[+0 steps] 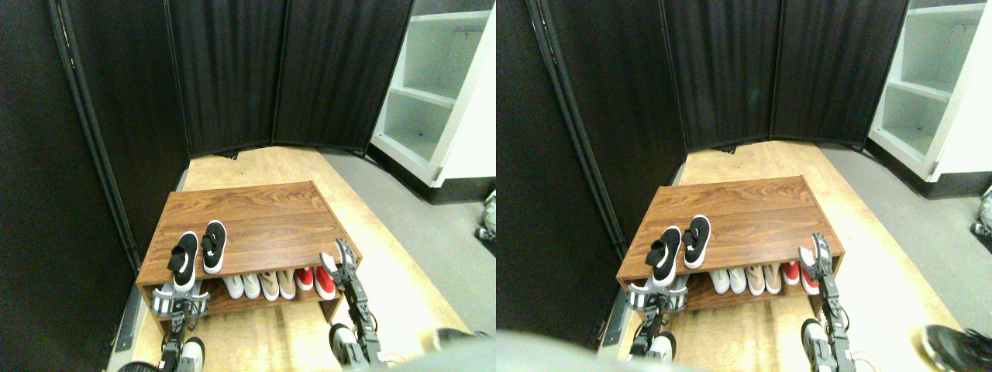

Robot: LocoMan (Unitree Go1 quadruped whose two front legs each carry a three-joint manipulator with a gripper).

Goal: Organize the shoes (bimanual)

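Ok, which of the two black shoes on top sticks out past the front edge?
The left black shoe: its toe overhangs the rack front, just above the left tool. The right black shoe sits farther back.

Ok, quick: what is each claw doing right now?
Left claw: open, jaws spread below the nearer black shoe on the rack's top, holding nothing.
Right claw: open at the rack's right front edge, holding nothing.
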